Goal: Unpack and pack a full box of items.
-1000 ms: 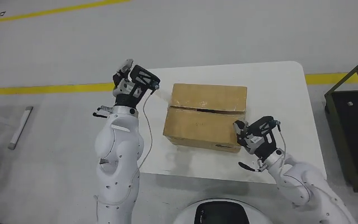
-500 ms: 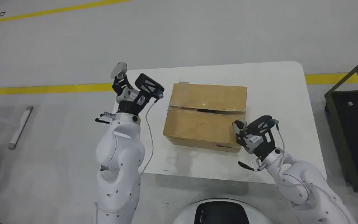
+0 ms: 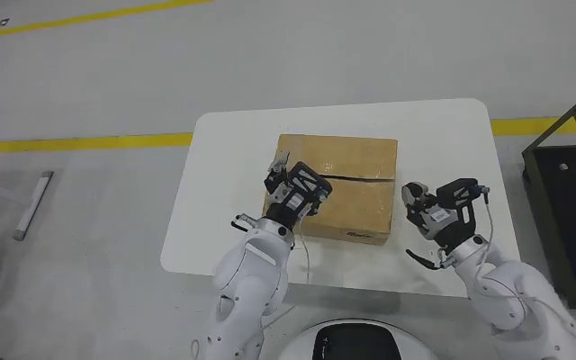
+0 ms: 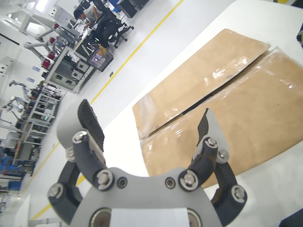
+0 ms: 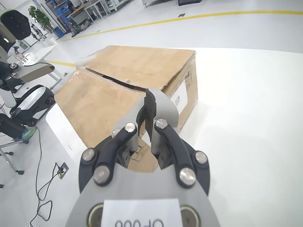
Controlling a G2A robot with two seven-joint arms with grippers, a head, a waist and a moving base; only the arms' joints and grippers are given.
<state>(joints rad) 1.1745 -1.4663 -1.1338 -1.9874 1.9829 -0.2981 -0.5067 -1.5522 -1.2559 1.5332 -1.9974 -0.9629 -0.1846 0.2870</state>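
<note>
A brown cardboard box [image 3: 346, 175] sits in the middle of the white table [image 3: 450, 135], its taped top flaps parted along a dark middle slit [image 4: 210, 93]. My left gripper [image 3: 290, 178] hovers open over the box's near left corner, and in the left wrist view its gripper [image 4: 146, 124] has one finger over the table and the other over the flap. My right gripper [image 3: 417, 198] is shut and holds nothing, standing just off the box's right side. In the right wrist view the right gripper [image 5: 149, 109] points at the right side of the box [image 5: 118, 83].
Bare table surface lies on both sides of the box. A dark green cart [image 3: 551, 207] stands past the table's right edge. A grey bar [image 3: 31, 205] lies on the floor far to the left, and a yellow line [image 3: 90, 141] crosses the floor.
My left arm has swung from the table's far left corner to above the box's near left corner. The right gripper has drawn away from the box's right side, to the right.
</note>
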